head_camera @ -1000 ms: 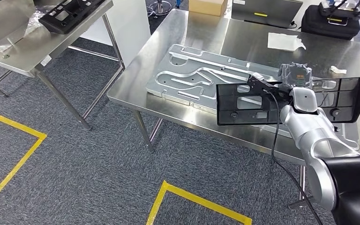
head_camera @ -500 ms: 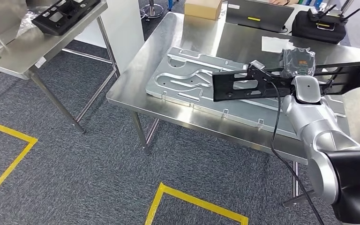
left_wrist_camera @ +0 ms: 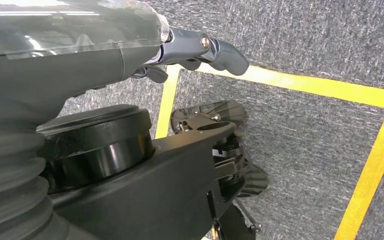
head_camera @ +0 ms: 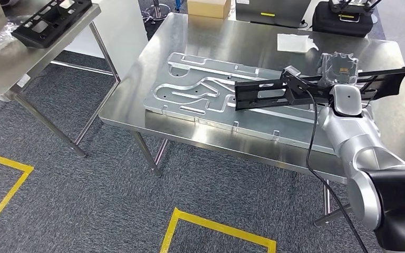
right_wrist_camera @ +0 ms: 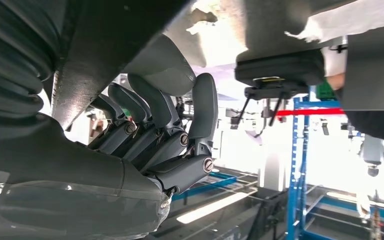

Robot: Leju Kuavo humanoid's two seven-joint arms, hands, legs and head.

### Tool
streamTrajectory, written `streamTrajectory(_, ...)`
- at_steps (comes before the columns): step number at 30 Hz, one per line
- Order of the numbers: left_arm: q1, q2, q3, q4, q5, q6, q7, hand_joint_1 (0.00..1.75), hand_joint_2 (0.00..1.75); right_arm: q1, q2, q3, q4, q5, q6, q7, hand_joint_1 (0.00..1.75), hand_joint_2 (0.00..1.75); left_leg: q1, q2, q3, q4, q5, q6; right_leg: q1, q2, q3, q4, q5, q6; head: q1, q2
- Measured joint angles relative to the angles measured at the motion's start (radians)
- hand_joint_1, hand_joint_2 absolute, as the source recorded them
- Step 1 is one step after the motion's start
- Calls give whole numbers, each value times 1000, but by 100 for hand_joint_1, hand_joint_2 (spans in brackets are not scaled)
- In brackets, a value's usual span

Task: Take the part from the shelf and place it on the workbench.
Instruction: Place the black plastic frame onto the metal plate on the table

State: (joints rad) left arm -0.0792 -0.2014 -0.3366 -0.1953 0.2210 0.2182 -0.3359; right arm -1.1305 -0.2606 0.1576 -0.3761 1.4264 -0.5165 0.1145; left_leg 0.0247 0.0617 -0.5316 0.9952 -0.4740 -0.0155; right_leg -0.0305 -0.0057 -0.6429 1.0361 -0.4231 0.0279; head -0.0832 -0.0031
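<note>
The yellow floor tape (head_camera: pixel 216 227) lies nearest, on grey carpet below the front edge of the stainless-steel workbench (head_camera: pixel 200 45). The left hand (left_wrist_camera: pixel 200 47) hangs over this carpet in the left wrist view, fingers extended, holding nothing.

The silver right arm (head_camera: pixel 356 145) rises from the lower right of the head view and reaches over the near right part of the workbench. The right hand (head_camera: pixel 337 68), under a clear cover, grips the long black plastic frame part (head_camera: pixel 274 94). In the right wrist view the right hand's fingers (right_wrist_camera: pixel 170 130) are wrapped around the part's dark edge.

The part is held above the workbench surface; contact with the surface cannot be determined. Its long axis runs roughly left to right, at an angle to the workbench's front edge, with the right end slightly farther from the robot. The part is seen nearly edge-on, tilted toward flat, its left end over the grey machined aluminium plate (head_camera: pixel 190 92) and its right end projecting beyond the hand.

The aluminium plate lies flat on the workbench, extending beneath the part.

Farther back on the workbench lies a white sheet (head_camera: pixel 295 42); beyond the workbench's far edge are a cardboard box (head_camera: pixel 208 7) and a black case (head_camera: pixel 345 23).

At far left, a second steel table (head_camera: pixel 26 58) carries another black frame part (head_camera: pixel 50 21).
</note>
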Motion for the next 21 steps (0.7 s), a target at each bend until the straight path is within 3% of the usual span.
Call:
streamTrajectory(4, 1, 0, -1, 0, -1, 1, 1, 0, 175, 3, -1, 0, 0, 2, 0, -6, 175, 175, 1, 0, -1, 0, -1, -17, 2, -2, 1, 1, 0, 0, 0, 0)
streamTrajectory(13, 3, 0, -1, 0, 0, 3, -1, 0, 175, 3, -1, 0, 0, -7, 2, -29, 175, 175, -4, -1, -3, 9, -3, -17, 0, -5, 7, -1, 3, 4, 0, 0)
streamTrajectory(18, 4, 1, -1, 0, 0, 4, -2, 0, 175, 2, 0, 0, 0, -20, 8, -41, 175, 175, -9, -3, -15, 25, -10, 2, -10, -8, 8, -7, 9, 15, 0, 0)
streamTrajectory(21, 4, 2, -1, 0, 1, 6, -2, 0, 175, -5, 0, 0, -4, -22, 17, -43, 175, 175, -4, 1, 1, -7, 10, 17, -9, -5, 13, -19, 14, 27, 0, 0)
